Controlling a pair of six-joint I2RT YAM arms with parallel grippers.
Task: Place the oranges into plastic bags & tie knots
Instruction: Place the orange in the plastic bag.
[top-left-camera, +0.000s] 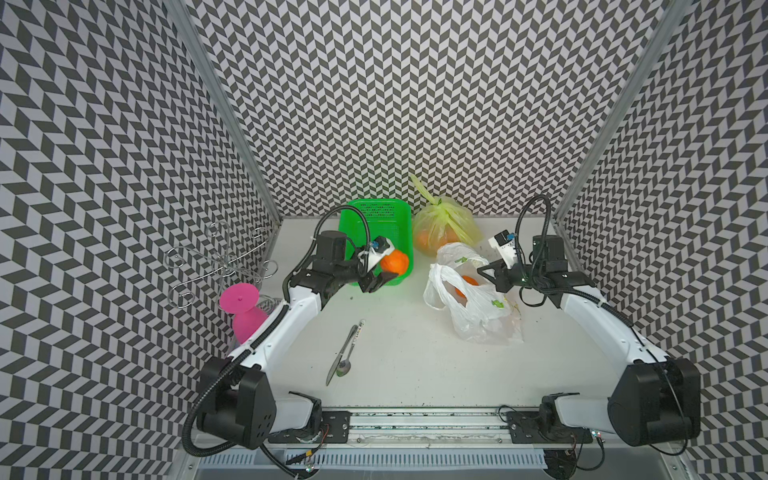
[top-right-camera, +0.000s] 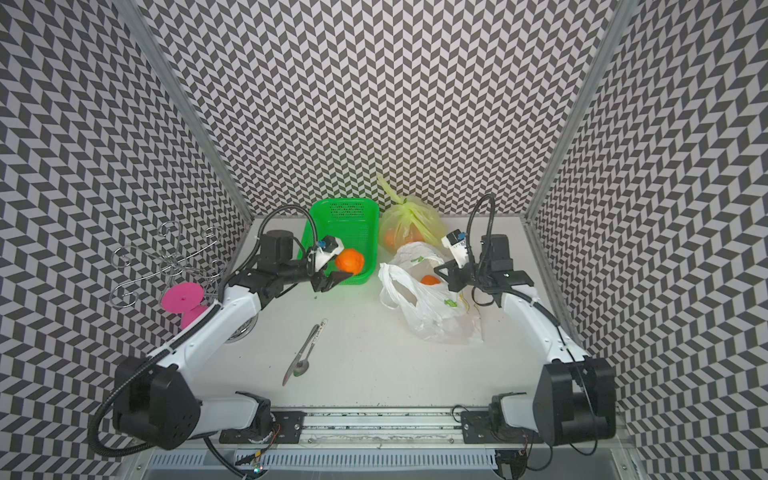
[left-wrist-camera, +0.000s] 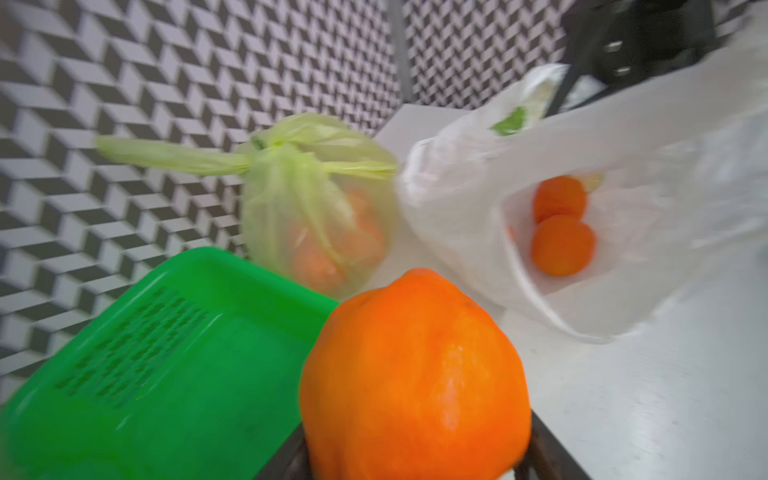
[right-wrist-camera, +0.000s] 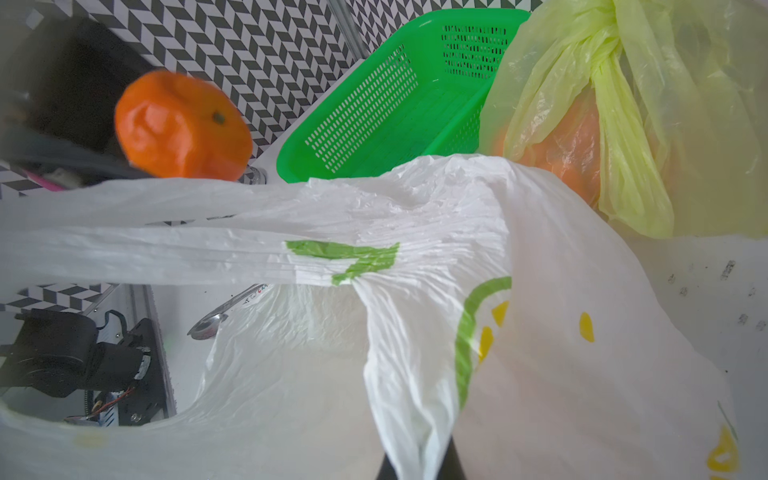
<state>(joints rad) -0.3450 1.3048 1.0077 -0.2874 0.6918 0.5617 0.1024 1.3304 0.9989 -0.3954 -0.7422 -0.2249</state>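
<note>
While the left gripper (top-left-camera: 388, 269) is clamping a small round dimpled orange (top-left-camera: 395, 262) between its jaws, raised at the corner of the green perforated plastic basket (top-left-camera: 374, 216), the right gripper (top-left-camera: 485, 272) is pinching shut on the rim of the thin crinkly white plastic bag (top-left-camera: 469, 307) with the lemon print, lifting its mouth open. That mouth is facing the left gripper, near and just across from the held fruit. Two oranges (left-wrist-camera: 561, 232) are sitting inside already. On the far-wall side of the right gripper, the translucent yellow-green plastic bag (top-left-camera: 440, 226) is resting with fruit inside and its knot (right-wrist-camera: 606, 58) tied, so I am judging that one done. Risks:

- The held orange is looking squeezed out of round, so a glancing hit on the basket rim could be knocking it loose onto the white table (top-left-camera: 415, 374).
- The film is thin and could be slipping from the right pinch or sagging shut, sending the orange outside.
- The loose handle loop nearest the left gripper could be snagging a finger.

The white bag is not yet knotted.
</note>
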